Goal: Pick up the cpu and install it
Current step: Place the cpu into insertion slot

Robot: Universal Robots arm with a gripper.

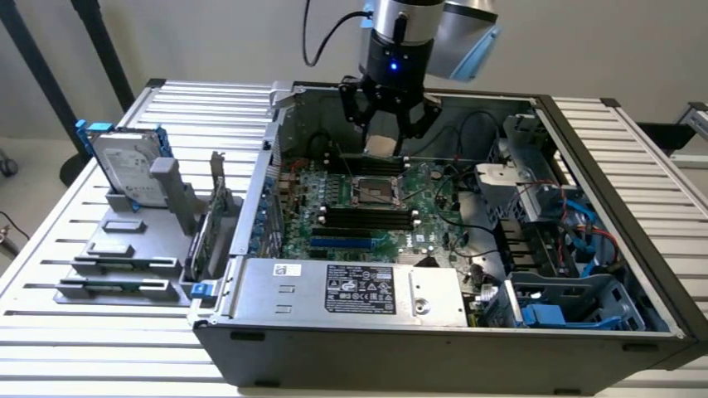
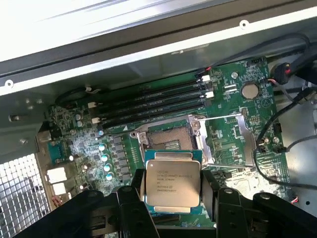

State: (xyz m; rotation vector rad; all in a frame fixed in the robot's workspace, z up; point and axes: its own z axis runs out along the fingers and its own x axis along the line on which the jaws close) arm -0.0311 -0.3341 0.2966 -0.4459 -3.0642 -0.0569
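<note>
Above the green board [image 1: 366, 217] inside the open computer case [image 1: 443, 352] on the bench [image 1: 66, 352], pincer [image 1: 383, 143] clamped on the cpu [image 2: 172, 181] by two opposite edges, silvery top toward the wrist camera, chip hanging just beside the black-framed socket [image 2: 171, 140], clear of the board

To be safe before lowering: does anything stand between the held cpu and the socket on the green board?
Nothing visible does. The cpu hangs in the fingers near the bare socket; its metal cover is swung aside.
</note>
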